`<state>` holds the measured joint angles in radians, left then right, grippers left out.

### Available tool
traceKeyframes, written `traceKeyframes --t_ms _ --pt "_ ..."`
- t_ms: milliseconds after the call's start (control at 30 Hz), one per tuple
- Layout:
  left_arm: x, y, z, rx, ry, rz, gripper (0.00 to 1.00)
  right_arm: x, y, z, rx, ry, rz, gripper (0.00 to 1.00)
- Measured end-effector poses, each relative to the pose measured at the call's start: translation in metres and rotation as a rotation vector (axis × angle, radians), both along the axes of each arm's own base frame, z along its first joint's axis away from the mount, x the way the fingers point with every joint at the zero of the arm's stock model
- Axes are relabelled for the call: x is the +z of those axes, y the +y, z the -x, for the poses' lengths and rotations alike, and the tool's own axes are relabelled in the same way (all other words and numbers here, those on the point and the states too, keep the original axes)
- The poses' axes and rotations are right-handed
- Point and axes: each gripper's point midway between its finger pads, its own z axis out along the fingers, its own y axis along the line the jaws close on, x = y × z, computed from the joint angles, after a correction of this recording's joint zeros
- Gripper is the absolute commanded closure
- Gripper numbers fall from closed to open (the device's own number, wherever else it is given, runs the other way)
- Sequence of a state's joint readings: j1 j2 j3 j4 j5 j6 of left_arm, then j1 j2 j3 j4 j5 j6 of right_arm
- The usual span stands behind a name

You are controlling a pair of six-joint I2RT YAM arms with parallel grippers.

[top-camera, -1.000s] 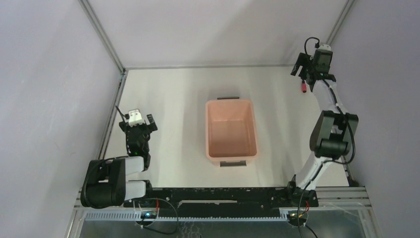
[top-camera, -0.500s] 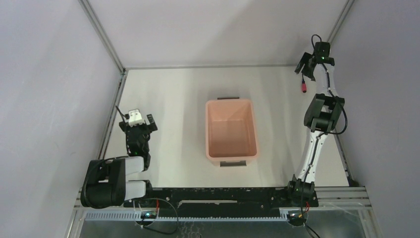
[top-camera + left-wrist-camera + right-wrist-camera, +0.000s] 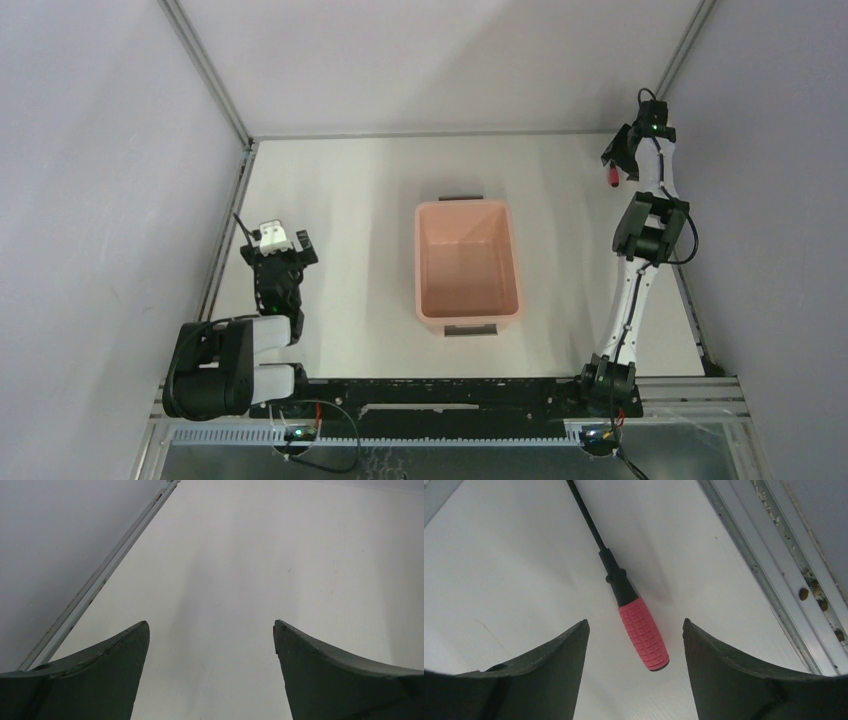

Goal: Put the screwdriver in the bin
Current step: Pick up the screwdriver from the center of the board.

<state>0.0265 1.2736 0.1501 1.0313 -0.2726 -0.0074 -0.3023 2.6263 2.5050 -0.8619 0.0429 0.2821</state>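
The screwdriver [image 3: 644, 635] lies flat on the table, its red handle between my right gripper's open jaws and its black shaft [image 3: 589, 520] pointing away. Nothing touches it. In the top view its red handle [image 3: 611, 181] lies near the far right corner, just below my right gripper [image 3: 622, 155]. My right gripper [image 3: 635, 622] is open and straddles the handle from above. The salmon-pink bin [image 3: 467, 305] stands at the table's middle and looks empty. My left gripper [image 3: 278, 258] is open and empty over bare table at the left; the left wrist view [image 3: 211, 623] shows only table between its fingers.
A metal frame rail [image 3: 769, 575] runs along the table's right edge, close beside the screwdriver. Another rail [image 3: 100, 580] runs along the left edge near my left gripper. Grey walls enclose the table on three sides.
My right arm has stretched further toward the far right corner and brought its gripper down over the screwdriver. The left arm, the bin and the screwdriver have not moved.
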Motion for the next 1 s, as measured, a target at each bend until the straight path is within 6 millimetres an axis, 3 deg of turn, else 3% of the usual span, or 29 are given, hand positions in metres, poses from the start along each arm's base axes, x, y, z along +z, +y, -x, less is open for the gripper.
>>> traceKeyframes --t_ms 200,467,567,867,1000 --pt "0.000 0.000 0.000 0.000 0.000 0.000 0.02 0.000 -0.002 -0.002 -0.042 -0.026 -0.076 0.28" --pt "0.000 0.000 0.000 0.000 0.000 0.000 0.02 -0.014 -0.010 0.003 -0.110 -0.029 -0.207 0.35" --pt "0.000 0.000 0.000 0.000 0.000 0.000 0.02 -0.015 -0.008 0.004 -0.123 -0.032 -0.249 0.45" --pt "0.000 0.000 0.000 0.000 0.000 0.000 0.02 -0.016 0.009 0.001 -0.110 -0.026 -0.310 0.45" --pt "0.000 0.000 0.000 0.000 0.000 0.000 0.02 -0.017 0.017 0.002 -0.098 -0.013 -0.314 0.55"
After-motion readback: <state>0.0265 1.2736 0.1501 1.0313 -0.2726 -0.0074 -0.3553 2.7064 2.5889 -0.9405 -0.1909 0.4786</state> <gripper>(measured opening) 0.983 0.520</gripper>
